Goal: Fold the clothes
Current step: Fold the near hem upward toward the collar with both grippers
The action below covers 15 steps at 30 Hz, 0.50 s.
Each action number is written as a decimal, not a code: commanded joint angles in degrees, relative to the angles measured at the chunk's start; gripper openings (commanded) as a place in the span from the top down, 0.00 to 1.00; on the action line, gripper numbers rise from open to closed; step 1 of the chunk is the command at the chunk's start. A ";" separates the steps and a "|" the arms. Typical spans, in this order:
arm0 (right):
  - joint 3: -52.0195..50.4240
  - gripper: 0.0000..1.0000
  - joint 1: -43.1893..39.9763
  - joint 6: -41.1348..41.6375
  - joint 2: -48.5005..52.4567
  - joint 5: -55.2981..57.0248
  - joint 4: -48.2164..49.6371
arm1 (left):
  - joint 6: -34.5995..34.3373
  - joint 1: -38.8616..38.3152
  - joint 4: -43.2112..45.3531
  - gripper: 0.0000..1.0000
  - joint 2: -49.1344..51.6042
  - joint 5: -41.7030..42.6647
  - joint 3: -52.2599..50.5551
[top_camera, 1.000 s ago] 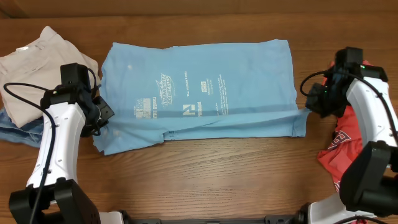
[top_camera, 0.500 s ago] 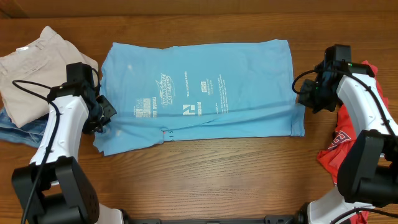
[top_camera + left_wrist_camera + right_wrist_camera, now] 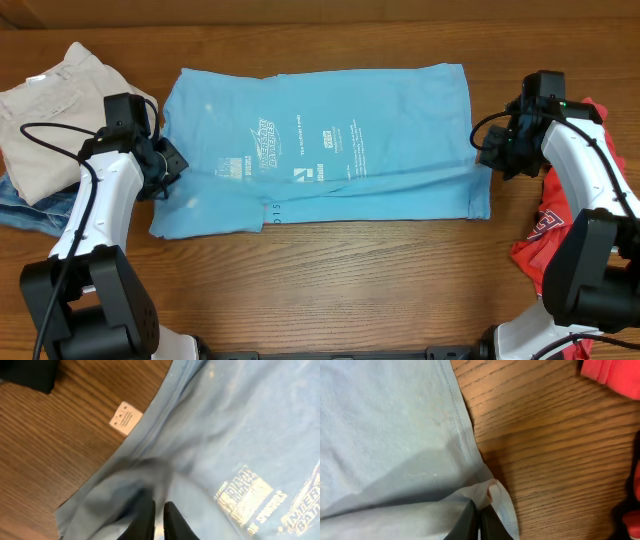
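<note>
Lying flat across the middle of the table [image 3: 350,270], the sky-blue T-shirt [image 3: 320,140] has its right edge pinched in the right gripper's [image 3: 479,506] closed fingers, while the left gripper's [image 3: 159,507] fingers sit nearly together at its left edge, grip unclear.

The small white print on the sky-blue T-shirt [image 3: 310,140] is too small to be read. The red T-shirt [image 3: 532,248] is partly hidden by the right arm [image 3: 590,165] and cut off at the picture's edge. The marks on the white tag [image 3: 125,418] are blurred. Whether cloth is pinched by the left gripper [image 3: 159,507] cannot be told.
</note>
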 commanded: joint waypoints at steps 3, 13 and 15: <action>-0.04 0.96 -0.11 -0.17 0.04 0.42 0.46 | -0.79 0.28 0.66 0.89 0.31 1.53 0.02; -0.04 0.96 -0.11 -0.20 0.04 0.57 0.22 | -0.76 0.28 -2.95 0.84 0.31 -0.20 -0.44; -0.04 0.96 -0.11 -0.20 0.04 0.57 -0.17 | -0.74 0.28 -3.61 0.83 0.31 -3.56 -1.97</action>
